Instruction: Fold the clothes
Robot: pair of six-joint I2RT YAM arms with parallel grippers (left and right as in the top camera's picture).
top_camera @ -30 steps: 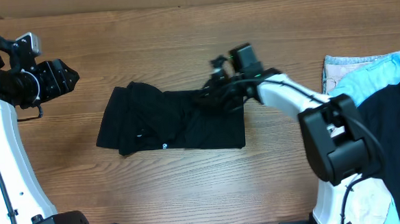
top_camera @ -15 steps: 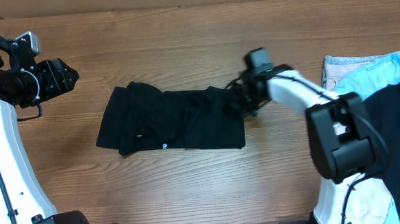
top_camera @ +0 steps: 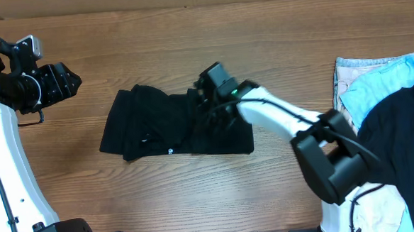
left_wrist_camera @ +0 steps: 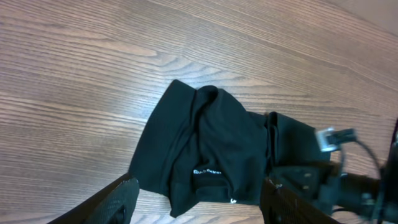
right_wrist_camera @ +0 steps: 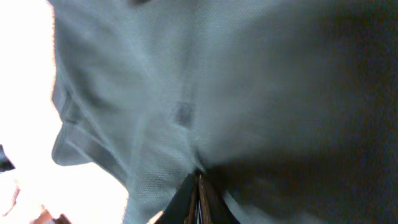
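1. The right arm reaches from the lower right, leftward across the brown wooden table (top_camera: 189, 39). The right gripper (top_camera: 210, 104) sits low over the middle of the plain black short-sleeved T-shirt (top_camera: 147, 126).
2. In the right wrist view its jaws are pressed together, with a crease of the shirt's knit pinched at the tips.
3. The left gripper (top_camera: 76, 80) hovers above the table to the shirt's upper left, jaws apart and holding nothing.
4. Half a second ago the right gripper was at the shirt's right edge. It has since travelled left. The left arm has not moved.
5. The shirt lies rumpled and flat at table centre, well apart from the light-blue garment (top_camera: 383, 85) at the right edge.
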